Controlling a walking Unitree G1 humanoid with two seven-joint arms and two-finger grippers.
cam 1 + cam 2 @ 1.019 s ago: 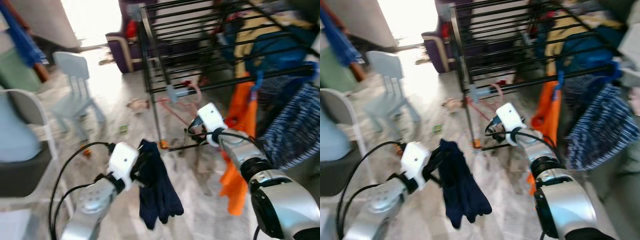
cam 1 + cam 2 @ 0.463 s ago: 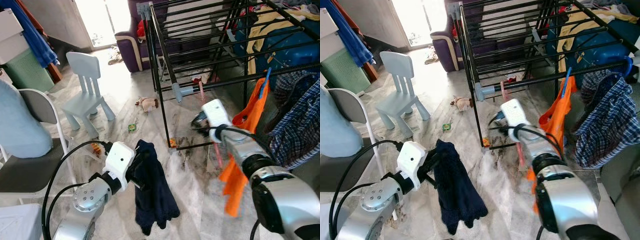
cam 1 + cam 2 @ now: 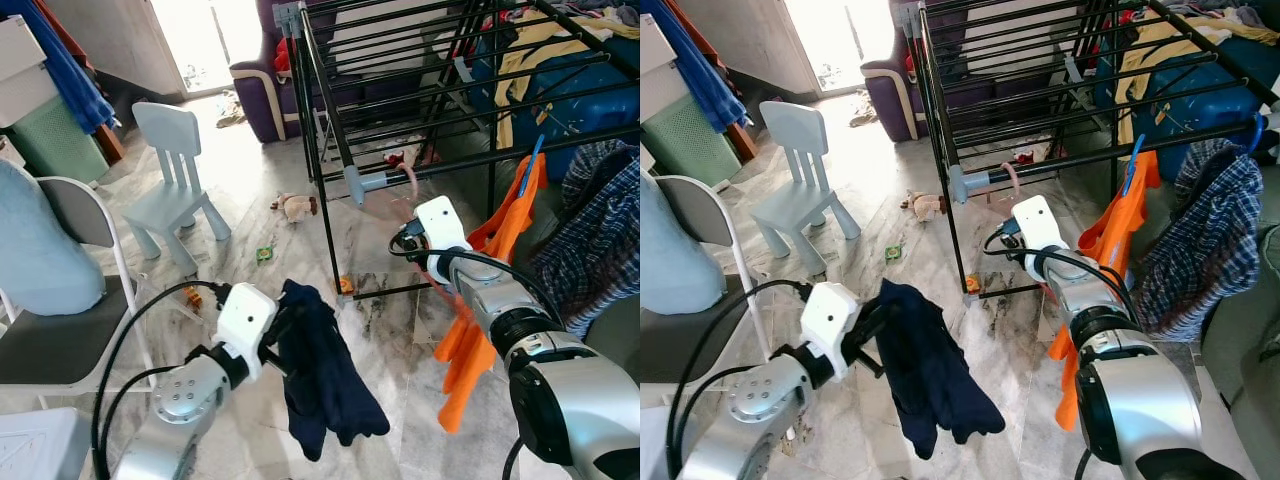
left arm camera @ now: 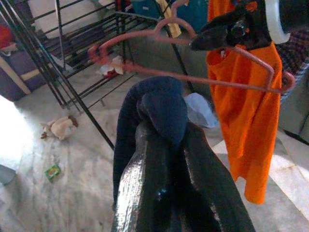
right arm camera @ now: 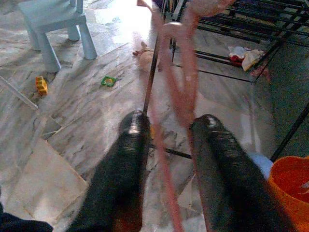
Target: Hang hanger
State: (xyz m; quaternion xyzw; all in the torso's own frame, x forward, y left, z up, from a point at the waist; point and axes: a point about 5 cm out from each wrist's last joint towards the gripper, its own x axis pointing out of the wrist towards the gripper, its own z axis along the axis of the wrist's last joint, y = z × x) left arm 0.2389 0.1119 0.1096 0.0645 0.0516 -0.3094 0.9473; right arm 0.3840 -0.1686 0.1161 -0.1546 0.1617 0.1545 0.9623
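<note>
A dark navy garment [image 3: 325, 385] hangs near the left, against a floor [image 3: 250, 210] of pale grey marbled tile with darker veins. The hanger [image 4: 183, 72] is salmon pink. To the right hangs a bright orange cloth [image 3: 480, 310], and beside it a shirt [image 3: 1200, 240] checked in blue and white. The drying rack [image 3: 400, 90] is black. Far left stands a pale blue child's chair [image 3: 175, 180]; behind it, a green basket [image 3: 50, 145] and a royal blue cloth [image 3: 65, 70]. The far sofa [image 3: 262, 90] is purple with cream trim.
</note>
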